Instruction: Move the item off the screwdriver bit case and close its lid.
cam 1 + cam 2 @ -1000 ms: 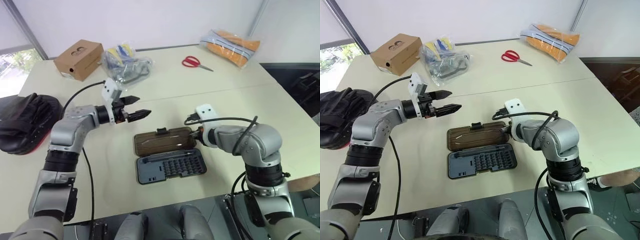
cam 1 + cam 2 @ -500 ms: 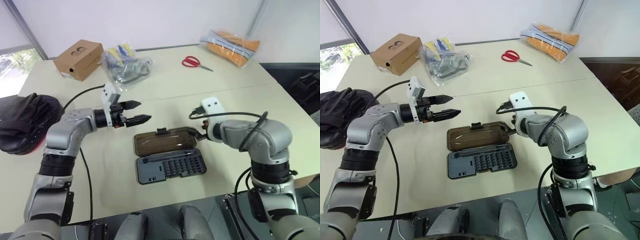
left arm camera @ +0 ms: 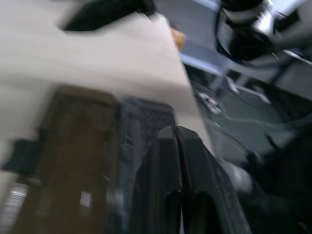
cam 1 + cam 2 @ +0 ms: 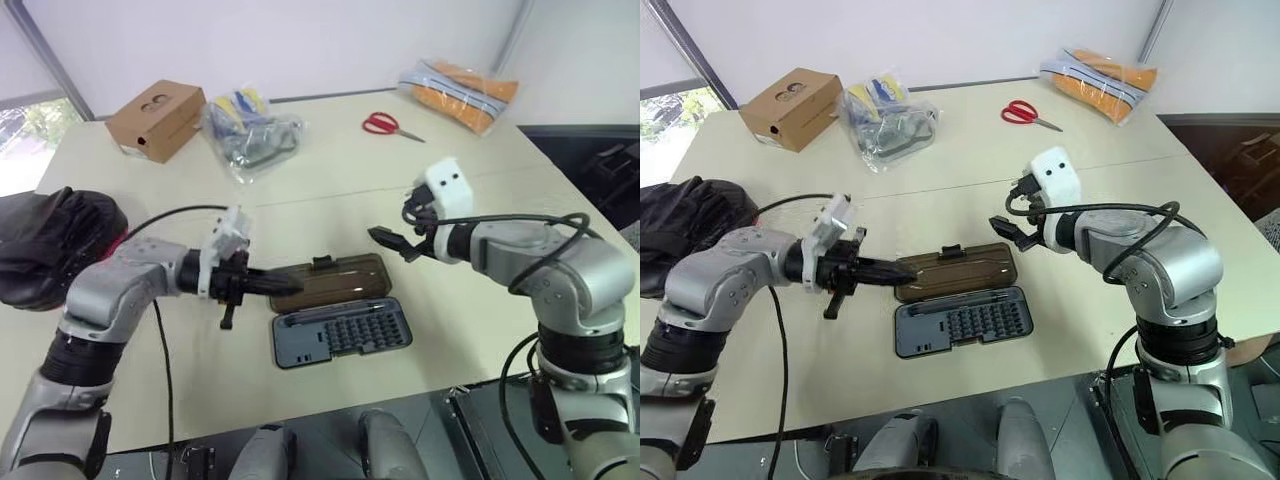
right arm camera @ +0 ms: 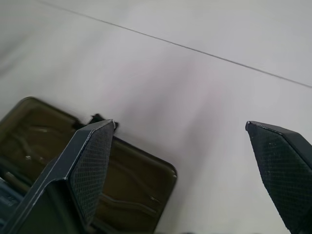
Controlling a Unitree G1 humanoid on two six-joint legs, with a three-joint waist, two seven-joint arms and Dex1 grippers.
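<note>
At the far left edge of the table [image 4: 480, 330], the item [image 4: 50, 240], a black padded mitt with a red underside, lies well apart from the screwdriver bit case [image 4: 340, 332]. Behind it, toward the back of the table, stand a brown cardboard box [image 4: 157, 119] and a clear bag of tools [image 4: 250, 130]. The left gripper [image 4: 285, 285], its fingers pressed together and holding nothing, points toward the right at the left end of the lid [image 4: 335, 280]; whether its tips touch the lid cannot be told. The lid, smoky-brown with a black latch tab, lies open and flat on the table on the far side of the dark tray, whose rows of bits are exposed. The right gripper [image 4: 392, 243] hovers above the lid's right end with its fingers [image 5: 92, 161] spread wide and empty. Farther back lie red scissors [image 4: 388, 124] and an orange packet [image 4: 462, 88].
</note>
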